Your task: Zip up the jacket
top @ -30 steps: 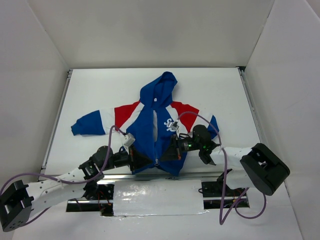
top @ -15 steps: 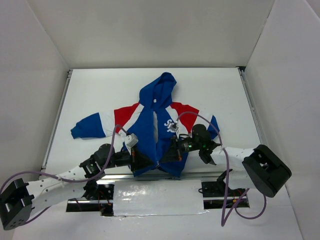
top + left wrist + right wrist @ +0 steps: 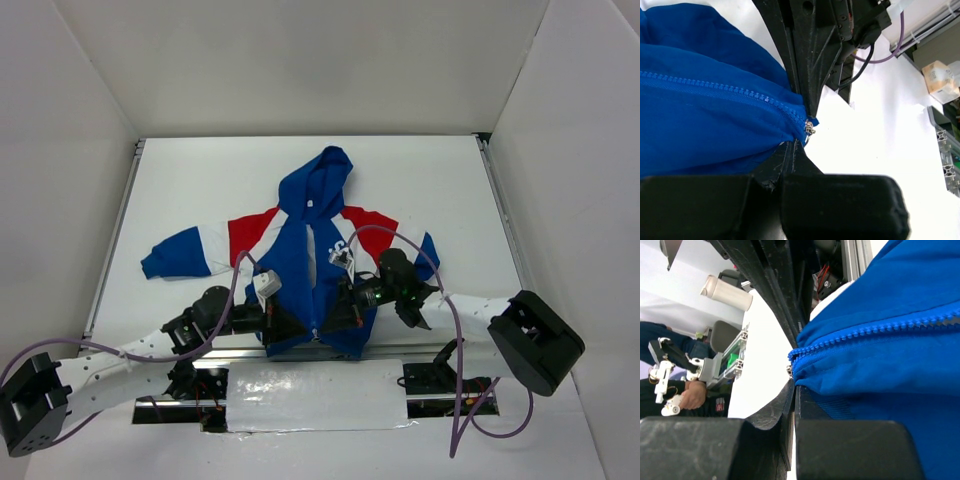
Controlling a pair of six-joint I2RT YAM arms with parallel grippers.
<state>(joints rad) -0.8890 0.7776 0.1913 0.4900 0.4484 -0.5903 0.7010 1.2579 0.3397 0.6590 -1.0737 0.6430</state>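
The jacket (image 3: pixel 300 235) lies flat on the white table, hood toward the back and sleeves spread. It is blue with red shoulders and white stripes. My left gripper (image 3: pixel 292 325) and right gripper (image 3: pixel 335 308) meet at its bottom hem, one on each side of the front zipper. In the left wrist view my left gripper (image 3: pixel 792 146) is shut on the blue hem, just below the metal slider (image 3: pixel 810 131) at the end of the zipper (image 3: pixel 740 92). In the right wrist view my right gripper (image 3: pixel 794 387) is shut on the hem edge beside the zipper (image 3: pixel 875 330).
Metal rails run along the table's left edge (image 3: pixel 115 240) and right edge (image 3: pixel 500 220). White walls enclose the back and both sides. A foil-covered plate (image 3: pixel 315 395) sits between the arm bases, and purple cables (image 3: pixel 440 290) loop over both arms.
Both grippers have edged slightly toward the front with the hem in them, so the jacket's lower part bunches a little. The right arm now covers more of the chest lettering.
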